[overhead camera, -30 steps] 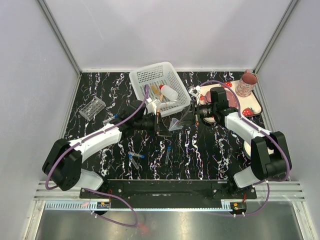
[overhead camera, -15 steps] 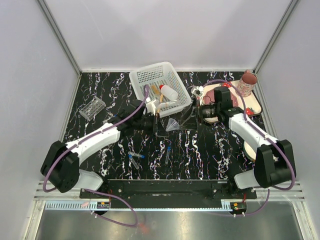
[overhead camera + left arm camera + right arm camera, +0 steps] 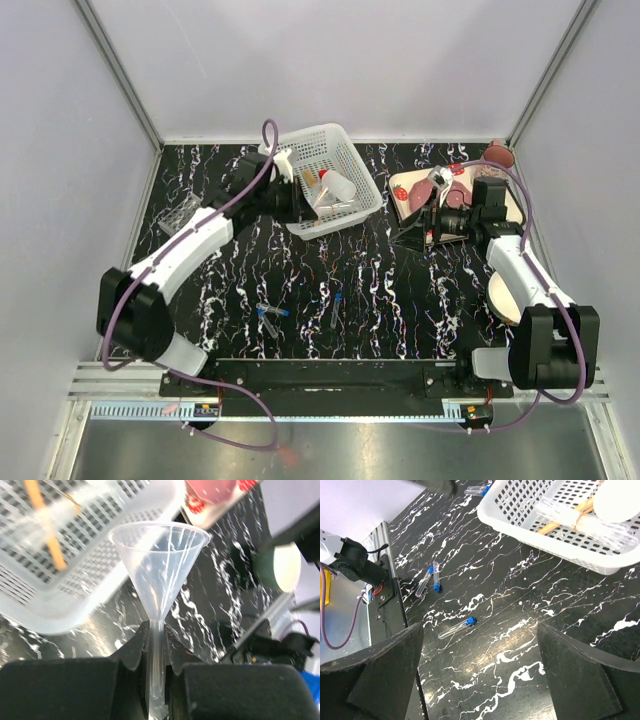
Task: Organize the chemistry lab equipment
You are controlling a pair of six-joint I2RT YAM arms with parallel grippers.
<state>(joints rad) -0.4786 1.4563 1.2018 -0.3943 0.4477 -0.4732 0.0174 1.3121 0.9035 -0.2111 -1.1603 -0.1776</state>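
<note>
Notably, clear conical funnel [image 3: 159, 555], white perforated basket [image 3: 310, 140], black marbled tabletop [image 3: 380, 290]

White mesh basket [image 3: 352, 160] on black marbled table [image 3: 380, 290], strawberry-print tray [image 3: 412, 180] at right, pink mug [image 3: 497, 154] far right.

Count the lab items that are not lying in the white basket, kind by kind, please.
Blue-capped tubes: 5
Clear funnel: 1
Clear tube rack: 1
Total: 7
</note>
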